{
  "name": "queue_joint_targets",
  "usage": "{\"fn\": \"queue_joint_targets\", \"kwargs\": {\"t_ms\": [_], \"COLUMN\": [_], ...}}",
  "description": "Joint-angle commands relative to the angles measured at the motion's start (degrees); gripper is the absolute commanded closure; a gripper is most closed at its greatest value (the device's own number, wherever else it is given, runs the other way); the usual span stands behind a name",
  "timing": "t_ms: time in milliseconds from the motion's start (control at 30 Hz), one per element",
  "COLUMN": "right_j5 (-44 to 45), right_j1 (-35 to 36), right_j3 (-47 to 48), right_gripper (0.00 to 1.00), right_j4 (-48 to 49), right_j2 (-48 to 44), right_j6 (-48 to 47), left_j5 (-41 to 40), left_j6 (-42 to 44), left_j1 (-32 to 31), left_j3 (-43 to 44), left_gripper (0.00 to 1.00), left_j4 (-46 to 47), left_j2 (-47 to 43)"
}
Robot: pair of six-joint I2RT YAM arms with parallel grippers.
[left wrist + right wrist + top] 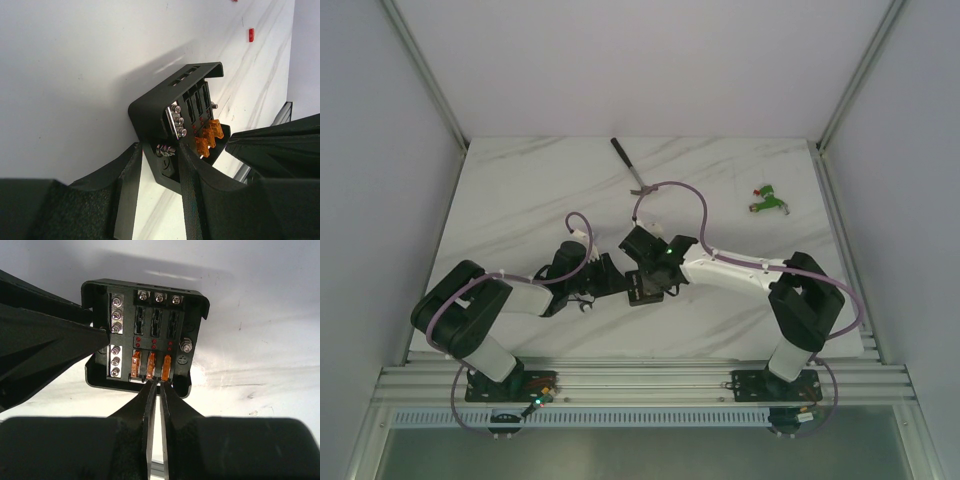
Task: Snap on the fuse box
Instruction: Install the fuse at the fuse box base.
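The fuse box [642, 290] is a small square black box lying on the white table between the two arms. In the right wrist view the fuse box [155, 340] shows three orange fuses, empty slots and silver screws. My left gripper [160, 150] is shut on a corner flange of the fuse box [155, 107], with one of its fingers [60, 340] touching the box's left side. My right gripper [159, 384] rests its tips at the box's near edge by the orange fuses. Its jaws stand a narrow slit apart with nothing between them.
A hammer [627, 163] lies at the back of the table. A green-and-red connector piece [767, 198] sits at the back right. One tiny loose red fuse [251, 34] lies on the table beyond the box. Metal rails border the table.
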Motion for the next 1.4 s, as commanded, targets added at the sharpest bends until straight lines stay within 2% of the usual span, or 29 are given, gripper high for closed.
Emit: {"fn": "queue_joint_targets", "kwargs": {"t_ms": [0,267,467,833,1367], "right_j5": [0.94,0.79,0.12,-0.26,1.03], "right_j1": [-0.27,-0.33,-0.38,-0.38,-1.37], "right_j3": [-0.97,-1.22,-1.25,-1.3,1.41], "right_gripper": [0.87,0.91,1.0,1.0,1.0], "right_j4": [-1.06,-2.03,-2.32,-2.73,-6.62], "right_j2": [0.19,1.85,3.41,4.52,15.17], "right_j6": [1.54,1.83,1.37,0.11,-4.69], "left_j5": [0.6,0.68,0.76,0.78,0.24], "left_j6": [-0.1,-0.09,-0.16,-0.17,-0.03], "left_j1": [-0.22,-0.22,-0.22,-0.22,-0.22], "left_j3": [0.93,0.97,0.99,0.89,0.84], "left_gripper": [0.56,0.56,0.56,0.56,0.56], "left_j4": [0.89,0.89,0.87,0.85,0.53], "left_j2": [0.39,0.53,0.41,0.4,0.3]}}
